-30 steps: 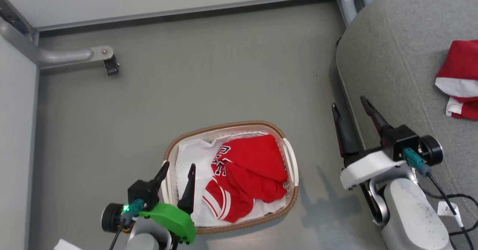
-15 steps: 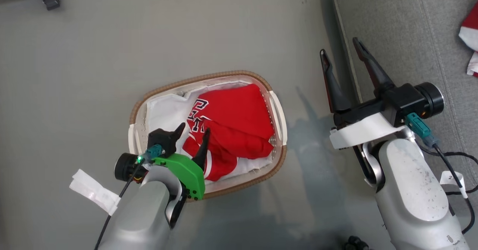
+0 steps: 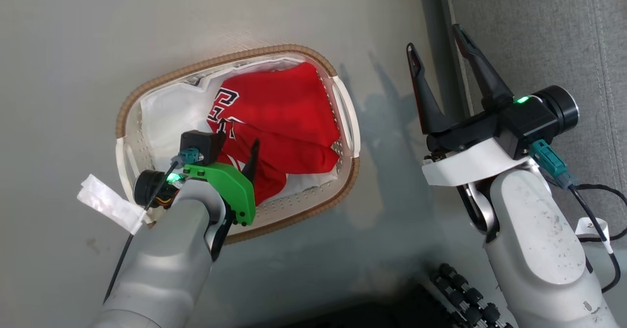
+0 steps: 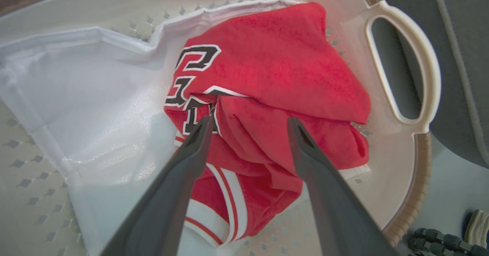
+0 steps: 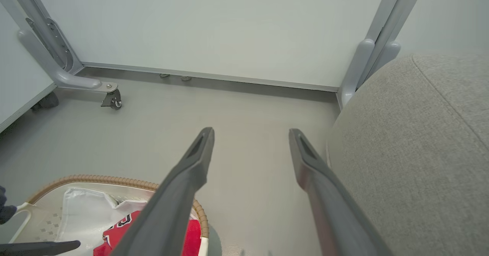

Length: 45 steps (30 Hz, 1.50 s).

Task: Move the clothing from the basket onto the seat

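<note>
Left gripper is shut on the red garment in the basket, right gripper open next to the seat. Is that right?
Not quite. The left gripper is open, not shut on the red garment in the basket: the left wrist view shows its two fingers spread apart over the fabric. The right gripper is open next to the seat, as you said.

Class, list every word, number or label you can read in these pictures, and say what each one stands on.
"2": the first character on the white cable tag beside the right arm; the rest is cut off.
Dark, white-edged block letters on the red garment in the basket: folded over, so no word can be read.
No other text is readable.
</note>
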### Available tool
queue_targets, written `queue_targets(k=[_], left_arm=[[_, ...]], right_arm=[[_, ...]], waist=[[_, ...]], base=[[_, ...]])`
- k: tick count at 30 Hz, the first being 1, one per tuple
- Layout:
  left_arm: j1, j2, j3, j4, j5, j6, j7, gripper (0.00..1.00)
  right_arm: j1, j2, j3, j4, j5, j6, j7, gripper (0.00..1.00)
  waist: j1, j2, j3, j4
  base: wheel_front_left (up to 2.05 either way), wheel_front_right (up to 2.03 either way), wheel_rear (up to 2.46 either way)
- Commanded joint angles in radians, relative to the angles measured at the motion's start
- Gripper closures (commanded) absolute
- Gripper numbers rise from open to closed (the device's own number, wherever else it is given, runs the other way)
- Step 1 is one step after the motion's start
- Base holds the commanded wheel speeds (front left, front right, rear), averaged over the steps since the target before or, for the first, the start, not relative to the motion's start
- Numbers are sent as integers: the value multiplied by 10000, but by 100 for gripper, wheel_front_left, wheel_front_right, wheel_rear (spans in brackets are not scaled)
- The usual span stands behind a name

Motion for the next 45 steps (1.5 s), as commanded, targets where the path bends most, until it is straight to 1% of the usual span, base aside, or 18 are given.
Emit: queue_targets(k=[1,8,20,21,22,23,27,31,35,39,45], left_arm=[[-285,134,-65,116,-196,-30,43,0],[-860,237,-427,668,-905,-30,147,0],[-1547,393,-936,723,-1532,-30,7,0],[-1572,399,-975,723,-1560,-30,-15,13],[-1606,408,-1056,688,-1579,-30,-34,64],[-1614,411,-1097,676,-1615,-30,-59,100],[-1471,450,-1296,634,-1699,-30,-125,100],[-1102,509,-1446,578,-1715,-30,-187,100],[-722,594,-1428,256,-1634,-30,-180,100],[-107,606,-1376,-126,-1289,-30,-182,100],[851,510,-898,-807,-814,-31,-186,100]], right_arm=[[-194,-23,82,-59,28,-14,-22,0],[-338,-26,281,-286,86,-14,-21,0],[-370,-27,350,-466,149,-14,-22,0],[-369,-26,356,-461,154,-14,-22,0],[-370,-26,374,-447,167,-14,-22,0],[-372,-27,383,-429,183,-14,-22,0],[-335,-27,353,-267,257,-14,-22,0],[-259,-29,357,-91,308,-14,-22,0],[-158,-29,410,152,306,-14,-22,0],[35,-30,466,434,295,-14,-22,0],[478,-34,406,795,303,-14,-22,0]], waist=[[-1,0,562,-350],[-1,0,1064,-567],[-1,0,1544,-720],[-1,0,1552,-721],[-1,0,1558,-726],[-1,0,1558,-729],[-1,0,1374,-681],[-1,0,936,-593],[-1,0,303,-447],[-1,0,-470,-236],[-1,0,-1731,202]], base=[[0,0,0],[0,0,0],[0,0,0],[0,0,0],[0,0,0],[0,0,0],[0,0,0],[0,0,0],[0,0,0],[0,0,0],[0,0,0]])
